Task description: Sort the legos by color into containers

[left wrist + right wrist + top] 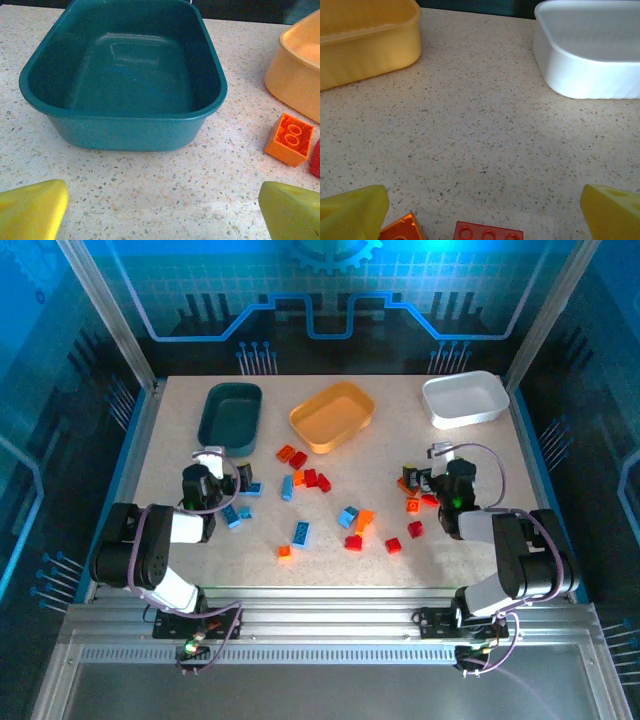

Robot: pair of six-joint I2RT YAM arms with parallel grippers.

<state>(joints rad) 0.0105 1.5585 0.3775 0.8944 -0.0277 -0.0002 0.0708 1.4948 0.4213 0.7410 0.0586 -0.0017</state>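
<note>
Showing teal tray [125, 132] left, white tray [590, 75] right

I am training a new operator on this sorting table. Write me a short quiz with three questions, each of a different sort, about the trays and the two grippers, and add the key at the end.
1. True or false: the teal tray is empty.
2. Multiple choice: in the top view, which tray stands between the other two? A) white B) yellow-orange C) teal
3. Fill the gap: the left gripper and the right gripper both stand ____, with nothing between their fingers.

Key
1. True.
2. B, the yellow-orange tray.
3. open
</note>
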